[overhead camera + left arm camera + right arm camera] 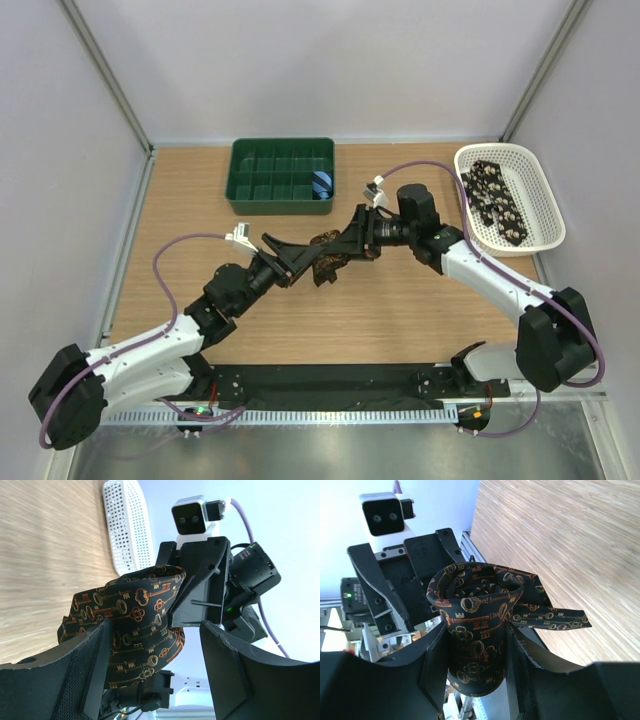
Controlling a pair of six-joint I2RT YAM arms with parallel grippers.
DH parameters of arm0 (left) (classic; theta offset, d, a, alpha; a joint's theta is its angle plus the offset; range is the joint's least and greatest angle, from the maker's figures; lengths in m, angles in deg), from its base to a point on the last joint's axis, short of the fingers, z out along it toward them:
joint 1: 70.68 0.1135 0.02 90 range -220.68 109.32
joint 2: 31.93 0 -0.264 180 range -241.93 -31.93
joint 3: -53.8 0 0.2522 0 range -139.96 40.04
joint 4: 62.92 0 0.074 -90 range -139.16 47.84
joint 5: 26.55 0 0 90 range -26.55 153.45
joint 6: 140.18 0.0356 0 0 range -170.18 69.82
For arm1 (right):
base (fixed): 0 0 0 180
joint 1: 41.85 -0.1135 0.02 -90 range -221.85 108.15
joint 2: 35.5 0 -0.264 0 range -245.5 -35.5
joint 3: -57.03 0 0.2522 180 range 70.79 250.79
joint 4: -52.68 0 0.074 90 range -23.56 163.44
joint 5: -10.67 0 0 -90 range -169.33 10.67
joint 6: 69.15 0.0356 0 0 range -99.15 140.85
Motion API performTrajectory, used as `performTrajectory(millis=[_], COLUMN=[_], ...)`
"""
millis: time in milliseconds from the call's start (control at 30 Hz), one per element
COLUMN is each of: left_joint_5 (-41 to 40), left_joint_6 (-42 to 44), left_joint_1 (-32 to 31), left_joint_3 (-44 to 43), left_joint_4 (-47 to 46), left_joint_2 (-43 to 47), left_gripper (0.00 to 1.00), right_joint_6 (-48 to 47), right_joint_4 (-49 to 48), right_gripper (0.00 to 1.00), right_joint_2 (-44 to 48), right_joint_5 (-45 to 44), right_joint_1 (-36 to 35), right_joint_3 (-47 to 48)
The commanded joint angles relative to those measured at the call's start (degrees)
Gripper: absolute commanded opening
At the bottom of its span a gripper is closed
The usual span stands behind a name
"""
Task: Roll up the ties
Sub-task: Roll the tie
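From above, the left gripper and right gripper meet over the middle of the worktop, the rolled dark tie held up between them; a second tie lies in the white basket. The left wrist view shows the left jaws wide, straddling the roll, one finger touching it. The right wrist view shows the right jaws clamped on the roll, a loose tail sticking out sideways
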Motion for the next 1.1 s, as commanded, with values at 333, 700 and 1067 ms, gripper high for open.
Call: performTrajectory(millis=[333, 700, 1067], left_joint_5=[2.51, 4.62, 7.08], left_joint_6=[-1.76, -0.89, -0.88], left_joint_1=[0.22, 0.05, -0.13], left_joint_3=[1.0, 1.61, 2.58], left_joint_4=[-18.71, -21.09, -24.52], left_joint_2=[-2.37, -3.43, -4.66], left_gripper=[0.7, 0.7, 0.8], right_joint_6=[6.91, 11.13, 13.33], right_joint_4=[-9.99, -13.94, -16.94], right_gripper=[0.01, 0.01, 0.01], right_joint_2=[2.26, 1.48, 0.42], right_joint_5=[4.02, 2.7, 2.79], right_joint_1=[0.04, 0.12, 0.12], right_joint_3=[-2.05, -1.96, -1.78])
